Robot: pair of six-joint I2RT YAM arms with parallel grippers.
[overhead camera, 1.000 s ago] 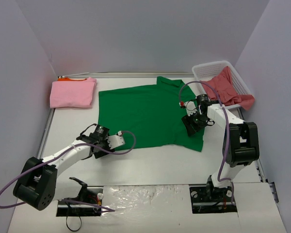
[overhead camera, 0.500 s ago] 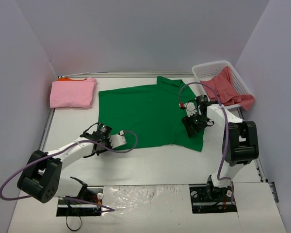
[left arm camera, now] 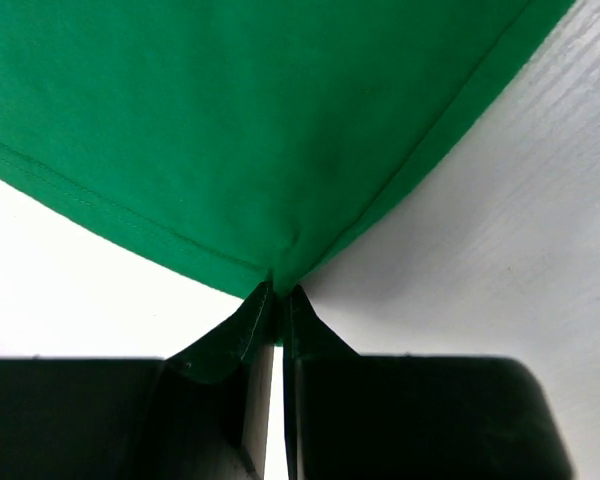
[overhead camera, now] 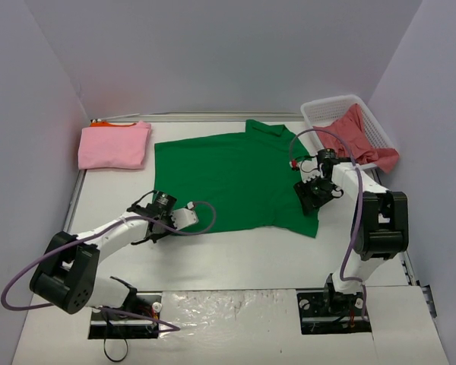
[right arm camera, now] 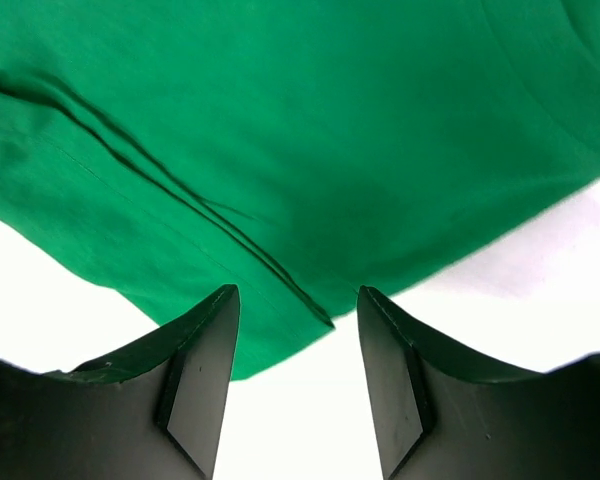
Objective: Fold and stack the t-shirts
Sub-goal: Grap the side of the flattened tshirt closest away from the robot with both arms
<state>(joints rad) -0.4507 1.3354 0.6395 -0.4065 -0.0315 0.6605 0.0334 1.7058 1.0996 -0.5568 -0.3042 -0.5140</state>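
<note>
- The bright green short-sleeved cloth t-shirt (overhead camera: 228, 179) lies spread flat in the middle of the white worktop (overhead camera: 235, 258), collar towards the right
- Compared with a second ago, the left gripper (overhead camera: 161, 220) now sits closer in at the shirt's near-left corner; in the left wrist view its fingers (left arm camera: 230, 340) are pinched together on that corner, the cloth bunched between them
- The right gripper (overhead camera: 311, 196) now stands further right than a second ago, over the shirt's near-right edge; in the right wrist view its fingers (right arm camera: 195, 350) are spread apart with the edge between them, nothing clamped yet
- My reading: one corner is secured and the other is lined up, so the first fold of the green shirt looks about to begin once the right side closes
- T-shirts, four: the green one; one folded light pink t-shirt (overhead camera: 114, 144) at the far left; one orange t-shirt (overhead camera: 100, 122) showing only as a thin strip under the pink; one coral red t-shirt (overhead camera: 357, 137) crumpled in the basket
- One white plastic lattice basket (overhead camera: 330, 102) at the far right corner
- Two grippers, one per arm
</note>
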